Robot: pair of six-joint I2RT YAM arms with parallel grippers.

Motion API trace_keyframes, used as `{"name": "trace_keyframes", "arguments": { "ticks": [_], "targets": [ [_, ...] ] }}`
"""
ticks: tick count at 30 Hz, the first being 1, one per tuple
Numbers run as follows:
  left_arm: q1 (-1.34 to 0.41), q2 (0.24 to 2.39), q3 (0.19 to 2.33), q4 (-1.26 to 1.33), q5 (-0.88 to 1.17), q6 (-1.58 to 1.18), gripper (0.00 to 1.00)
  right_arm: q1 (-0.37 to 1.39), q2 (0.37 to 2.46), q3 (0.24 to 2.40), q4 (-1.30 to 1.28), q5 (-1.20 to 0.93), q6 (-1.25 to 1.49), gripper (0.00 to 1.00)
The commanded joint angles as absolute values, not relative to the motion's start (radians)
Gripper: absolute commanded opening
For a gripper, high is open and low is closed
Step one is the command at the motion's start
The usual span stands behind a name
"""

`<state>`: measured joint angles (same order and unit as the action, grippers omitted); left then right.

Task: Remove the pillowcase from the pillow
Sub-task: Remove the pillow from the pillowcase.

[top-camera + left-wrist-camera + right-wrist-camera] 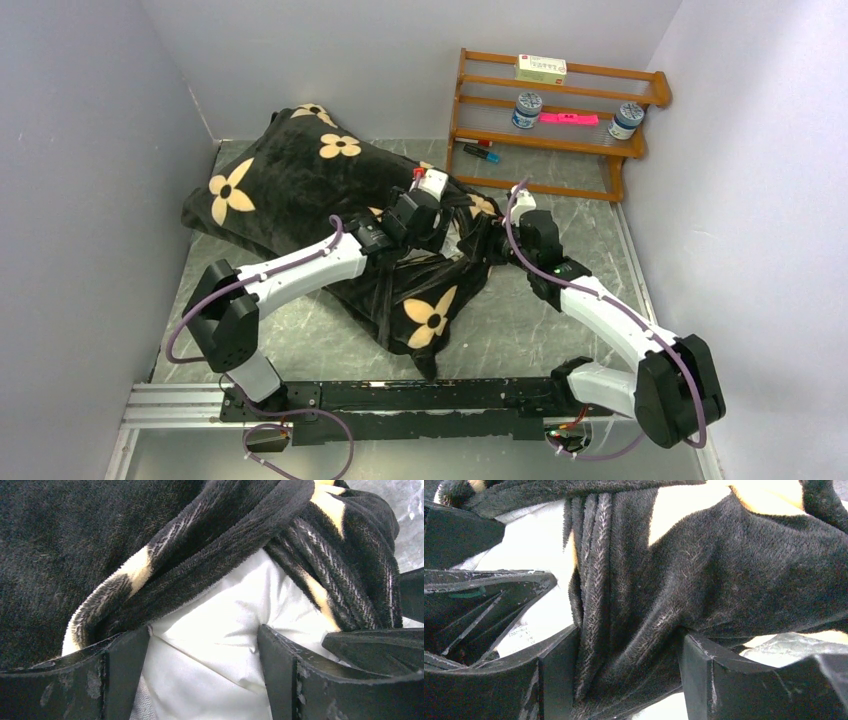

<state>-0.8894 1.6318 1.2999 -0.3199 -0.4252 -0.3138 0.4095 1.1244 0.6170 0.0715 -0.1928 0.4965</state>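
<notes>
The black plush pillowcase (290, 175) with tan flowers lies across the left and middle of the table, its open end bunched between the two arms. My left gripper (437, 222) (204, 645) stands open at that mouth. Its fingers press into the exposed white pillow (225, 630), which bulges between them. The pillowcase's hem (210, 545) is rolled back just above. My right gripper (490, 242) (626, 655) is part open around a thick gathered fold of the pillowcase (734, 570), which fills the gap between both fingers. White pillow (534, 545) shows behind that fold.
A wooden shelf rack (560, 120) stands at the back right with two jars, a small box, a pink item and a marker. Grey walls close in on the left, back and right. A metal rail (400, 400) runs along the near edge.
</notes>
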Motion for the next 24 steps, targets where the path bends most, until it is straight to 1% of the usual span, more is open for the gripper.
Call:
{"name": "trace_keyframes", "arguments": {
  "ticks": [1, 3, 6, 8, 10, 13, 16, 21, 24],
  "targets": [
    [-0.881, 1.656, 1.233, -0.469, -0.369, -0.355, 0.8, 0.4, 1.153, 0.701, 0.003, -0.184, 0.427, 0.7],
    [-0.881, 1.647, 1.227, -0.467, -0.365, -0.351, 0.72, 0.4, 1.169, 0.734, -0.016, -0.191, 0.424, 0.72],
    [-0.881, 1.626, 1.227, -0.476, -0.375, -0.347, 0.61, 0.4, 1.204, 0.796, -0.057, -0.197, 0.42, 0.72],
    [-0.881, 1.61, 1.227, -0.483, -0.375, -0.344, 0.52, 0.4, 1.236, 0.841, -0.099, -0.201, 0.425, 0.72],
    [-0.881, 1.594, 1.219, -0.484, -0.368, -0.344, 0.39, 0.4, 1.264, 0.88, -0.132, -0.204, 0.433, 0.72],
    [-0.881, 1.573, 1.207, -0.486, -0.373, -0.343, 0.27, 0.4, 1.283, 0.91, -0.144, -0.213, 0.457, 0.73],
    [-0.881, 1.557, 1.195, -0.486, -0.385, -0.341, 0.18, 0.4, 1.297, 0.938, -0.156, -0.215, 0.477, 0.73],
    [-0.881, 1.553, 1.193, -0.489, -0.387, -0.339, 0.07, 0.408, 1.345, 1.002, -0.183, -0.248, 0.498, 0.73],
    [-0.881, 1.543, 1.19, -0.489, -0.403, -0.336, 0.05, 0.425, 1.363, 1.045, -0.2, -0.233, 0.499, 0.73]
  ]
}}
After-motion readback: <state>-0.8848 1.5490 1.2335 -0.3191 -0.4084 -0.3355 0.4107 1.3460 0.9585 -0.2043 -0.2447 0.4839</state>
